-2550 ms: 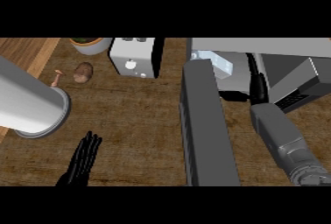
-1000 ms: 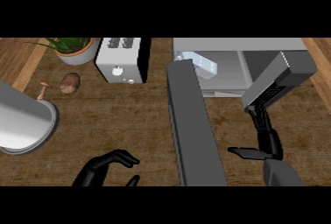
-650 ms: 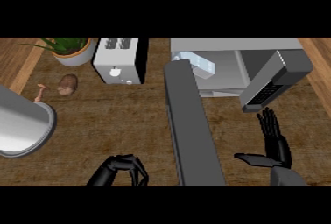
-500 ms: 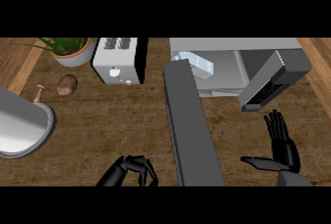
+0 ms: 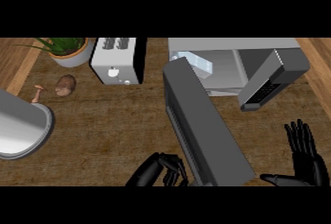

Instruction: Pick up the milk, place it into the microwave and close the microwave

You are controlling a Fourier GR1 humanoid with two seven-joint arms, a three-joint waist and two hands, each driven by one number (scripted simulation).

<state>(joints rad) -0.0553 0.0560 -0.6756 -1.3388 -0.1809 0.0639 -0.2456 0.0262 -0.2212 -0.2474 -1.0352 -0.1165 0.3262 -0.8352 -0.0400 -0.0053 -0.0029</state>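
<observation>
We look steeply down on a brown wooden surface (image 5: 123, 127). At its far side stands a grey box-shaped microwave (image 5: 233, 65) with its cavity open, and inside, at the left of the cavity, we see a pale blue-white milk carton (image 5: 194, 65) resting on the microwave floor. The microwave's long dark grey door (image 5: 203, 131) stands swung out toward us, reaching from the cavity's left edge down to the lower edge of the view. A grey slab with a dark keypad (image 5: 268, 81) shows at the cavity's right side, tilted.

Our left hand (image 5: 161, 170) sits at the lower edge, just left of the door's near end — its black fingers are curled in and we see nothing inside them. We cannot tell whether it touches the door. Our right hand (image 5: 304, 159) shows at the lower right, fingers straight and pointing up, thumb spread to the left, its tip close beside the door's near corner; it holds nothing.

Left of the microwave stands a white two-slot toaster (image 5: 116, 59). Further left is a green plant in a pale round pot (image 5: 68, 50), and below it a brown potato (image 5: 65, 84) next to a small tan mushroom (image 5: 38, 92). A large grey metal cylinder (image 5: 19, 131) lies at the left edge.
</observation>
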